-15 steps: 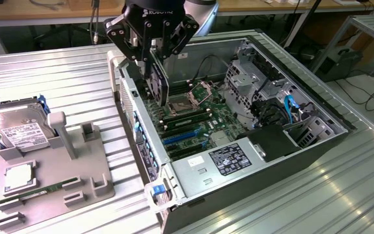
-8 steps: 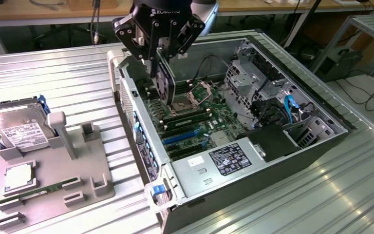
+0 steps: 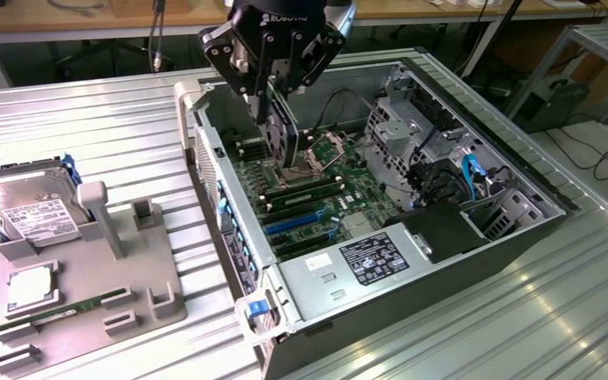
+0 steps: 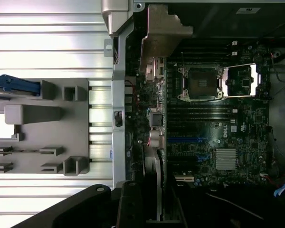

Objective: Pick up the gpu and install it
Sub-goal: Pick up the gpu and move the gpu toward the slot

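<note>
My gripper [image 3: 271, 93] is shut on the gpu [image 3: 279, 134], a thin dark card that hangs on edge over the open computer case [image 3: 515, 229]. The card's lower end is still well above the motherboard [image 3: 315, 194], near the CPU socket [image 3: 331, 146] and further into the case than the blue expansion slots [image 3: 298, 222]. In the wrist view the gpu [image 4: 160, 156] shows edge-on, running from the fingers [image 4: 133, 204] to its pale metal bracket [image 4: 164, 33] near the case's rear wall. The blue slots [image 4: 183, 140] lie right beside the card's edge.
A grey fixture tray [image 3: 151, 305] lies at the exterior view's left with a silver hard drive [image 3: 29, 210], a CPU chip [image 3: 29, 286] and a green memory stick [image 3: 63, 313]. Inside the case are the power supply [image 3: 373, 257], drive cage [image 3: 410, 119] and blue cables [image 3: 471, 176].
</note>
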Tool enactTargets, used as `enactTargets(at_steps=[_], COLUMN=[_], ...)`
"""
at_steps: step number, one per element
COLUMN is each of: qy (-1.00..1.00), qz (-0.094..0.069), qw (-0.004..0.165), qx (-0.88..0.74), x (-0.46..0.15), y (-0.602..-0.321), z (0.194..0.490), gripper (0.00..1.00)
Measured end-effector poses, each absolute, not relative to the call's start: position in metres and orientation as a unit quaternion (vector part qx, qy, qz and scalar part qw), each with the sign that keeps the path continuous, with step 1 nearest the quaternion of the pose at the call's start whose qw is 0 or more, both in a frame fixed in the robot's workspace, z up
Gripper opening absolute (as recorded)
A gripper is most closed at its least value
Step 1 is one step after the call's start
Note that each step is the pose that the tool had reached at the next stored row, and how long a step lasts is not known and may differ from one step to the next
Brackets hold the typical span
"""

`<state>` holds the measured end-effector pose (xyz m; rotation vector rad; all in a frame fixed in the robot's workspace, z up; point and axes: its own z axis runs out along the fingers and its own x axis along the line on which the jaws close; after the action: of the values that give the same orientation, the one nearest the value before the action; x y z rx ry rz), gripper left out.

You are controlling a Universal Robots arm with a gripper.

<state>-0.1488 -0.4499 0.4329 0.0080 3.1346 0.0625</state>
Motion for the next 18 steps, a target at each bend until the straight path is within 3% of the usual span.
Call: enactTargets(at_steps=[18], qy=[1.0], qz=[0.02], qw=[0.003], qx=[0.002], x=[-0.117], y=[-0.45], z=[0.433], gripper=[0.27])
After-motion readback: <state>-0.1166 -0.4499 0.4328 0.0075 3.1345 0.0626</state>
